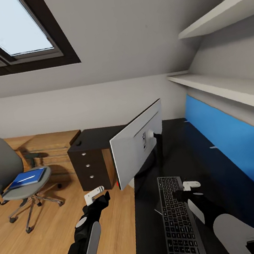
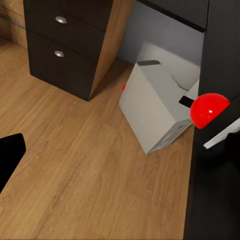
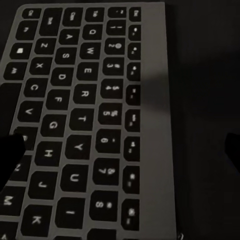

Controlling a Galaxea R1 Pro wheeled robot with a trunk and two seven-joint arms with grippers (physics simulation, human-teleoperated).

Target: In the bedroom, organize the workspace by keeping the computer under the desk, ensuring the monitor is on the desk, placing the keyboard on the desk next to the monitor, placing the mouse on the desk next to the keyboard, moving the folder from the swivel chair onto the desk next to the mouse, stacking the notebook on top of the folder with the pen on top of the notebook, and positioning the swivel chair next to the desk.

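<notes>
The white-backed monitor stands on the dark desk, turned at an angle. Lying in front of it is the grey keyboard with black keys. My right gripper hovers open just above the keyboard's right edge, with one dark finger at each side in the wrist view. My left gripper hangs open over the floor left of the desk. The white computer case sits tilted under the desk. A blue folder lies on the grey swivel chair at the far left.
A dark drawer cabinet stands between chair and desk, with wooden boxes behind. A red rounded object sits at the desk's edge near the computer. White shelves and a blue panel line the right wall. Wooden floor lies open to the left.
</notes>
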